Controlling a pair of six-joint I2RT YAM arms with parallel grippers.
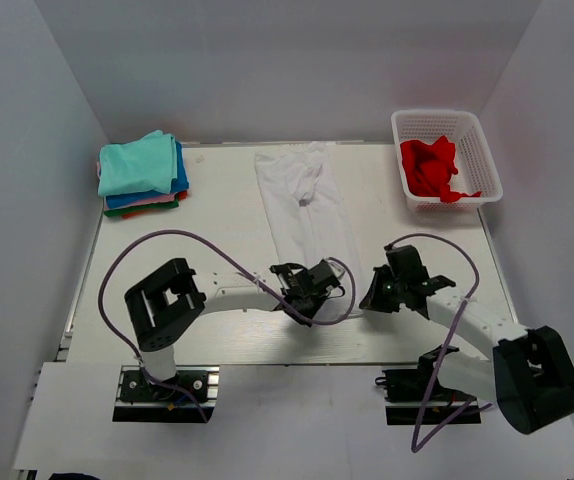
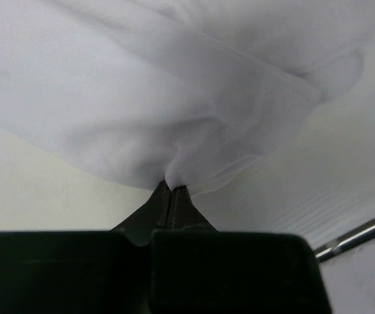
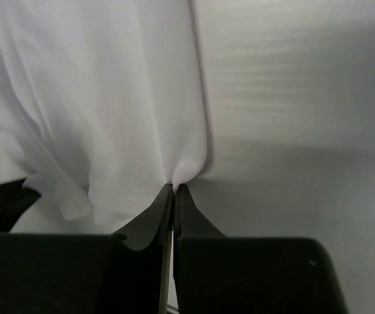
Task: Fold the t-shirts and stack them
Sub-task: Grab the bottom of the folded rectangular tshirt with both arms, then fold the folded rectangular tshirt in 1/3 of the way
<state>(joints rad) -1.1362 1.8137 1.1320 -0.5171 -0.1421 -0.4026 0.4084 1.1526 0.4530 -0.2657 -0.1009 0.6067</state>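
Note:
A white t-shirt (image 1: 307,205) lies as a long narrow strip down the middle of the table. My left gripper (image 1: 319,283) is shut on its near left corner; the wrist view shows the white cloth (image 2: 174,98) pinched between the tips (image 2: 172,188). My right gripper (image 1: 377,292) is shut on the near right corner, with cloth (image 3: 122,111) bunched at the tips (image 3: 174,186). A stack of folded t-shirts (image 1: 142,172), teal on top with blue, pink and green below, sits at the far left. A red t-shirt (image 1: 432,165) lies crumpled in the basket.
A white lattice basket (image 1: 485,160) stands at the far right corner. White walls close in the table at the back and both sides. Purple cables loop over both arms near the front edge.

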